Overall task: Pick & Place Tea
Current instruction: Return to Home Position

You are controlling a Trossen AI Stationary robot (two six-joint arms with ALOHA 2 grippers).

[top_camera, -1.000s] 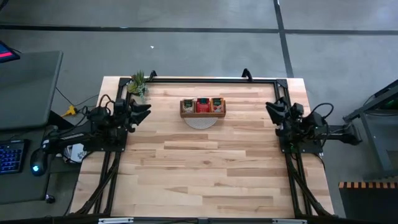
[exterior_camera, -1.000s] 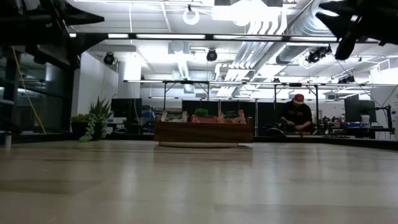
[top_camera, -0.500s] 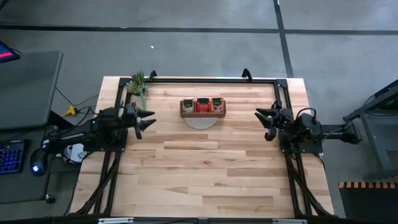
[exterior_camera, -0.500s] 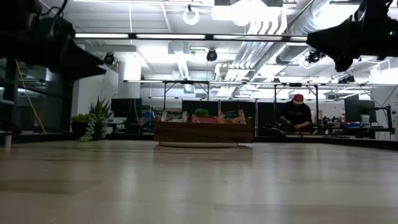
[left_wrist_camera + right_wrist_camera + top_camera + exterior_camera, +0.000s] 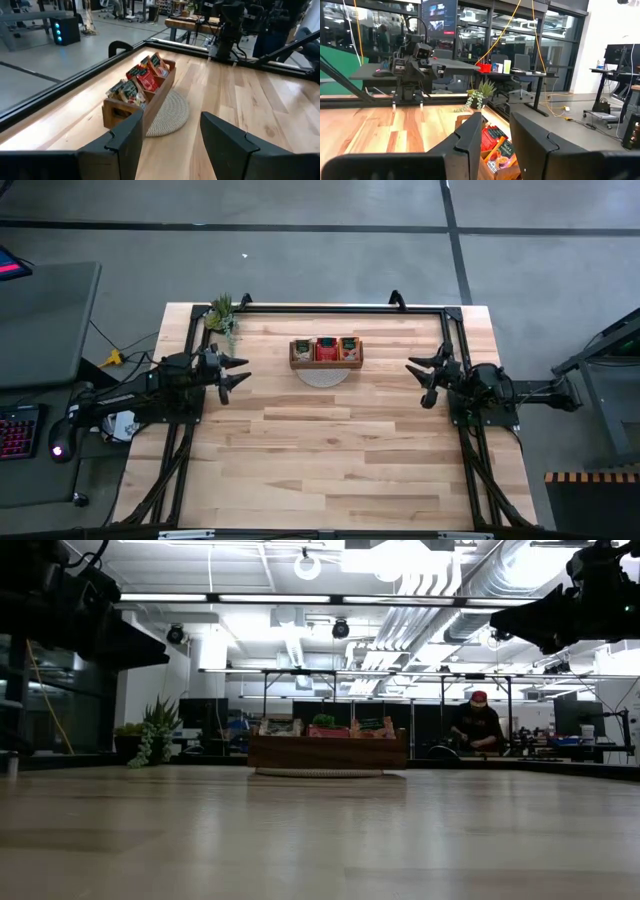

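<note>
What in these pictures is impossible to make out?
- Sachets: label print too small in the high view, blurred past the left gripper in the left wrist view.
- Sachet count: they overlap; in the low view the tray wall hides all but their tops.
- Tray in the right wrist view: mostly behind the right gripper's fingers, cut off by the edge.
- Mat: largely under the tray.

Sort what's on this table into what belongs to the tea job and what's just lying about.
Job: tea sachets, the wooden tray holding them, left gripper, right gripper, both open and empty.
Lying about: round woven mat under the tray, small potted plant at the far left corner.
</note>
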